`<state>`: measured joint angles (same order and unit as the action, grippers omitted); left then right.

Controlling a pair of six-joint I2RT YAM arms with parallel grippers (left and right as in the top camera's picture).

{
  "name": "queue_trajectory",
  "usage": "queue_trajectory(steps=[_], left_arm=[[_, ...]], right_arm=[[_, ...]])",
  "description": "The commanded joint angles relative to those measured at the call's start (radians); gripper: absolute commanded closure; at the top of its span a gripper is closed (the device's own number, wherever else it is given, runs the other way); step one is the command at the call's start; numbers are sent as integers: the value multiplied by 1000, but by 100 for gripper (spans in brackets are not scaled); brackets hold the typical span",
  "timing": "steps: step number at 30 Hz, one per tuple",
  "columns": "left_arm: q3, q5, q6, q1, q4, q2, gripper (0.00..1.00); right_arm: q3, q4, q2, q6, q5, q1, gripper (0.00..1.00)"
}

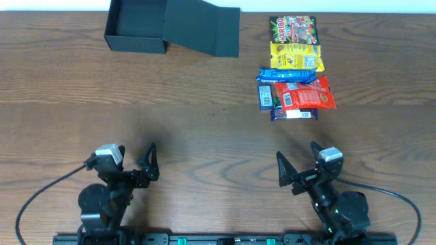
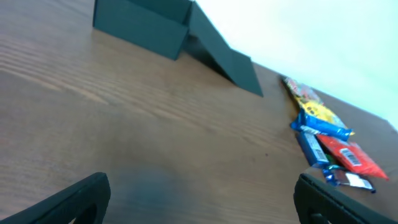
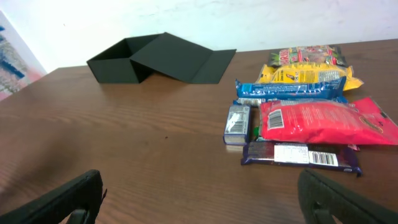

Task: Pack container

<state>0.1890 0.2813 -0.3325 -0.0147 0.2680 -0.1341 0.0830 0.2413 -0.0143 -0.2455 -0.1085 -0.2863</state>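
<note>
"HARIBO" on the farthest snack packet (image 1: 293,28)

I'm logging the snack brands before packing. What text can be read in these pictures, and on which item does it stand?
"HARIBO": on the dark gummy packet farthest from the arms.
The yellow packet, blue bar, small blue packet, red packet and purple bar carry print and barcodes that are too small or blurred to read.
The container shows no text.

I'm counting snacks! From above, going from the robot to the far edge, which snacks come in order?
Purple bar → red packet → blue bar → yellow packet → Haribo bag.
</note>
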Motion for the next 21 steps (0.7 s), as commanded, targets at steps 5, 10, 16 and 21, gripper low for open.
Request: queue_trajectory(steps=[5, 10, 16, 21], left_arm=[[239, -96, 161, 2, -69, -364, 4], [451, -148, 268, 2, -89, -682, 4], [787, -179, 378, 2, -73, -1079, 4], [1106, -197, 450, 2, -31, -1410, 5]], right_arm=[[-8, -2, 9, -1, 0, -10, 1], [-8, -2, 9, -1, 0, -10, 1], [-8, -2, 9, -1, 0, -10, 1], [-8, -2, 9, -1, 0, -10, 1]])
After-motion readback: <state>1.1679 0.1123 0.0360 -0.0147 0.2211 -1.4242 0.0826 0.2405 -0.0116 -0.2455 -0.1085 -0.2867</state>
